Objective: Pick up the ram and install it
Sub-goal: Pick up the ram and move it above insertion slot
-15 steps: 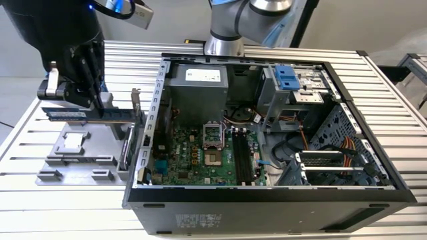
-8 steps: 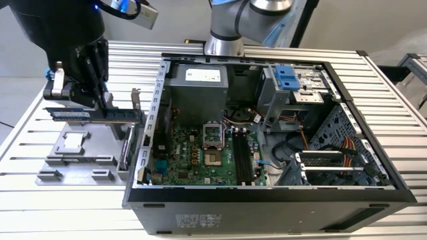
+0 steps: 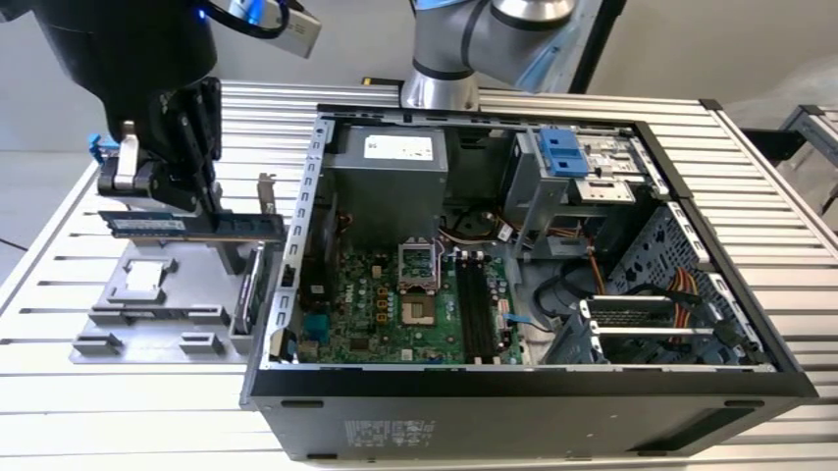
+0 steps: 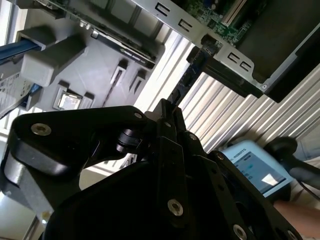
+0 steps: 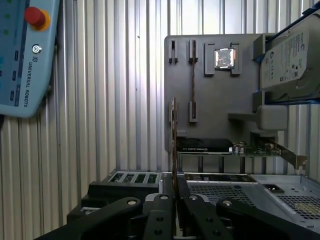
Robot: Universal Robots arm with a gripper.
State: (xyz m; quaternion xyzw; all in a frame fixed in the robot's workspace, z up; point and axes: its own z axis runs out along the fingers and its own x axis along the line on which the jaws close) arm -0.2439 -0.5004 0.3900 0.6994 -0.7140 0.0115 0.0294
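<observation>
Step, I judge: carrying | my black gripper (image 3: 199, 204) grasps the long dark-blue ram strip (image 3: 144, 225) above the grey parts tray (image 3: 144, 316) | green motherboard (image 3: 367, 309) slots not yet reached.

Slatted table (image 3: 131, 427) (computer case (image 3: 524, 417), grey holder (image 3: 196, 294))

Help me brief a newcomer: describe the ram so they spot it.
Find the open black computer case; at the exterior view's left lies a grey parts tray. Above it the black gripper clamps in its jaws the long, thin dark-blue ram strip, slimmer than the boxy silver hard drive.
</observation>
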